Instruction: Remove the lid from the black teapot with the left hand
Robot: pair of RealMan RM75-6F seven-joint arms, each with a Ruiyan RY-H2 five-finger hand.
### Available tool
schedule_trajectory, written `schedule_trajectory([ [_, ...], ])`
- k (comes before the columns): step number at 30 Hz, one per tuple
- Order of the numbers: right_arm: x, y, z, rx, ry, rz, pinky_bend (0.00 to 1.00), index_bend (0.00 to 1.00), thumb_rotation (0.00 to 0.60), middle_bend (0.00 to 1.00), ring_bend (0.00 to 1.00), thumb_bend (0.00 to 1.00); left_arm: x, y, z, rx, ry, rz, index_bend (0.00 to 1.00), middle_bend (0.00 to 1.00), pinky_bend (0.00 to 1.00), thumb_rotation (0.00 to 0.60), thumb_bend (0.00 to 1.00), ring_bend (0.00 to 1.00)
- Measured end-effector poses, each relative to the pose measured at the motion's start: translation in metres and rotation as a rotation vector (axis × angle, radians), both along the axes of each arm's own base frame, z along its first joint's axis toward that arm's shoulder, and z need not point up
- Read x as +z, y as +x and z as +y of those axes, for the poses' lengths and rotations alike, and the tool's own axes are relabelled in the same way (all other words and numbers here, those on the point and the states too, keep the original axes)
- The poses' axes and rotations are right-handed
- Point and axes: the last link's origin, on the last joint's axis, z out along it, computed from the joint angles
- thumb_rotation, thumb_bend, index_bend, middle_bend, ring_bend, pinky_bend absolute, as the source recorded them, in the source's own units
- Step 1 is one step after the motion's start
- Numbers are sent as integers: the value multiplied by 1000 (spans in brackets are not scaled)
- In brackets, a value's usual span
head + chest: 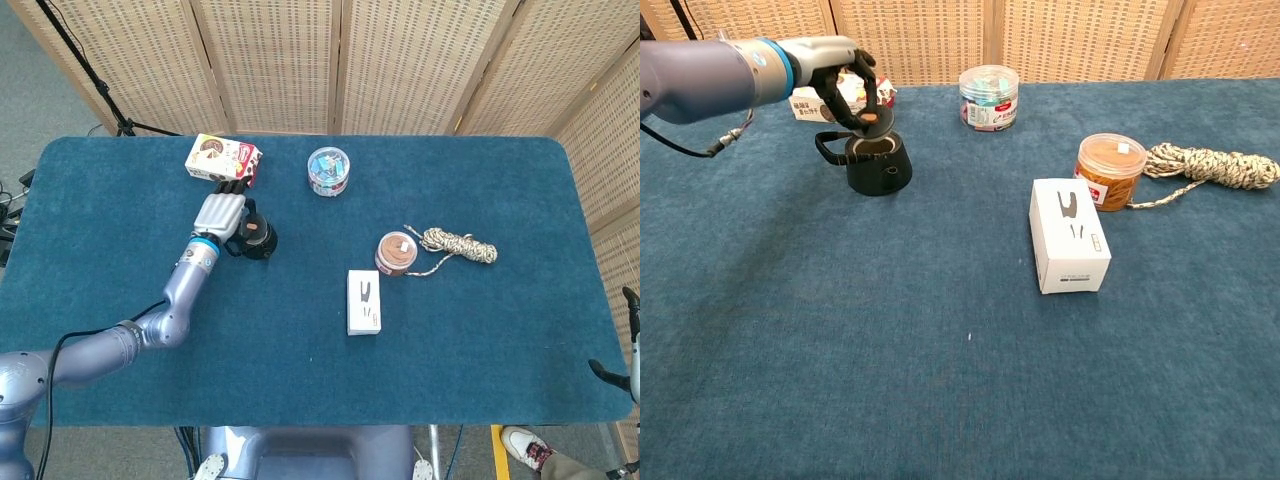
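Observation:
The black teapot (878, 172) stands at the back left of the blue table, handle pointing left; in the head view the teapot (262, 243) sits just right of my left hand (222, 214). In the chest view my left hand (840, 72) reaches in from the left, and its dark fingers pinch the black lid by its small brown knob (871, 117) a little above the pot's open rim. The lid is clear of the pot. Only dark fingertips of my right hand (628, 372) show at the right edge of the head view, spread apart and holding nothing.
A snack box (222, 159) lies just behind the left hand. A clear candy jar (328, 171) stands at the back centre. An orange-lidded jar (397, 253), a coiled rope (460, 243) and a white box (364, 301) lie to the right.

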Motion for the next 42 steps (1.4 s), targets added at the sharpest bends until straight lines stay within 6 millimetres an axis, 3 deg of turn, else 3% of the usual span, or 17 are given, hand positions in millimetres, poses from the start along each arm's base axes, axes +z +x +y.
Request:
schedule_trajectory([
  [8,-1,2,2,6,4,-1,0,0,600,0,0,0,22,2,-14,-36,14,-21,632,0,0,600,359,0],
  [14,-1,4,3,11,5,-1,0,0,600,0,0,0,33,-8,-41,-84,4,3,632,0,0,600,355,0],
  [20,-4,5,3,15,20,-3,0,0,600,0,0,0,38,-47,-80,-60,14,14,632,0,0,600,349,0],
  [25,-4,5,3,16,23,-4,0,0,600,0,0,0,31,-77,-105,5,-10,6,632,0,0,600,347,0],
  [33,-5,6,4,19,34,-7,0,0,600,0,0,0,12,-106,-105,87,-8,-24,632,0,0,600,345,0],
  [37,-4,6,5,20,32,-7,0,0,600,0,0,0,0,-109,-101,105,-26,-46,615,0,0,600,345,0],
  [40,-3,6,5,19,26,-7,0,0,600,0,0,0,-6,-110,-100,110,-38,-50,510,0,0,600,336,0],
  [42,-3,6,5,18,23,-8,0,0,600,0,0,0,-9,-110,-100,116,-44,-56,360,0,0,600,324,0],
])
